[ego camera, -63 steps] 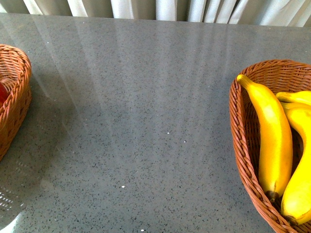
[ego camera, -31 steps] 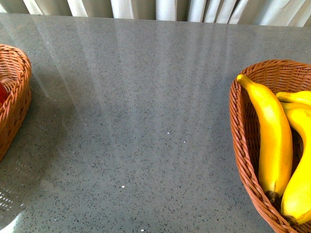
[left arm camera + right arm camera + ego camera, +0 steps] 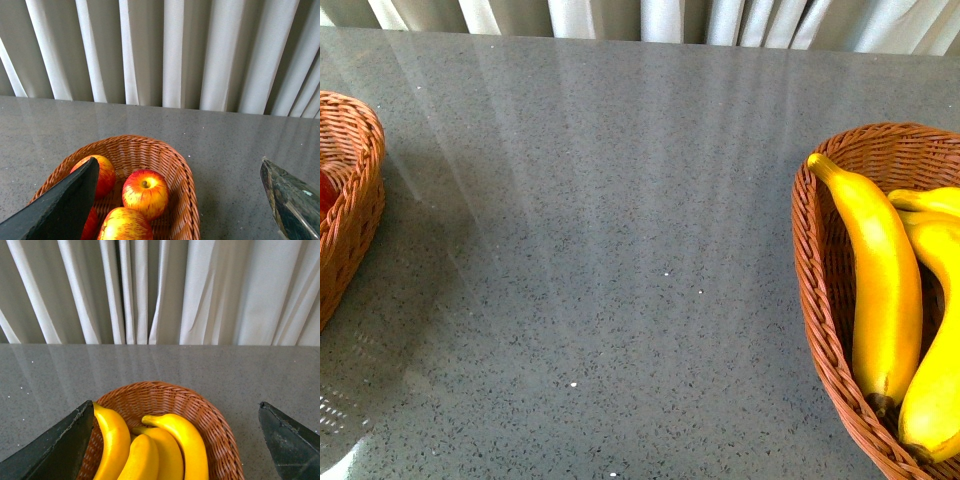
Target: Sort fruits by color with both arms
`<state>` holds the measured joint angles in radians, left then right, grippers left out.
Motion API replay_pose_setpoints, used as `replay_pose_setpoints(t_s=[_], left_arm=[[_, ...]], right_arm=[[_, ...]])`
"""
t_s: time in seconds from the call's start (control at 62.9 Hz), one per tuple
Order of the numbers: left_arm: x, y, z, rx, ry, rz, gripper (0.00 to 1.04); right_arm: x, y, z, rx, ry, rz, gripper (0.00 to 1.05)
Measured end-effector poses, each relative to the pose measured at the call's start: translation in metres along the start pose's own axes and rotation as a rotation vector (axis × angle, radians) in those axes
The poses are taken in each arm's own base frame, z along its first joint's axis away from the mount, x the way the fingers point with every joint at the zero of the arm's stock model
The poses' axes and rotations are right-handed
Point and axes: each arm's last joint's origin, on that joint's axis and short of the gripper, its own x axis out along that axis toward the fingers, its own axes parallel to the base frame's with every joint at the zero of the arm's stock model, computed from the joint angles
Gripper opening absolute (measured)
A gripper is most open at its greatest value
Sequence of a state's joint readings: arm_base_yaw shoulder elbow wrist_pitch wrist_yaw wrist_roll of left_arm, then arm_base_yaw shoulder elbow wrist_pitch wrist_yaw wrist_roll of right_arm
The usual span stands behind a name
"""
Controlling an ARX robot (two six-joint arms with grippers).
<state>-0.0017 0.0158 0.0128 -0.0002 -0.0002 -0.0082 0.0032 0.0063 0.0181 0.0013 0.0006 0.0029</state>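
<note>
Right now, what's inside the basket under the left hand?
Three apples show clearly in the basket; a red sliver by the left hand may be a fourth. The finger covers that side.

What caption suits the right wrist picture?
Open right gripper above a wicker basket of yellow bananas.

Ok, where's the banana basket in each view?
Front view: the banana basket sits at the right edge, cut off by the frame.
Left wrist view: not in it.
Right wrist view: bottom centre, between the gripper fingers.
Shared landmark: the pleated curtain behind the table.
</note>
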Motion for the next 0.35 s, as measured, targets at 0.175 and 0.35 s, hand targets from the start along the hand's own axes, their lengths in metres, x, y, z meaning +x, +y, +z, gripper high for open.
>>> replay_pose_setpoints(t_s=[0.175,0.35], left_arm=[[0.0000,0.0000,0.0000,0.000,0.000,0.000,0.96],[0.0000,0.0000,0.0000,0.000,0.000,0.000,0.96]], right_arm=[[0.0000,0.0000,0.0000,0.000,0.000,0.000,0.96],[0.0000,0.0000,0.0000,0.000,0.000,0.000,0.96]])
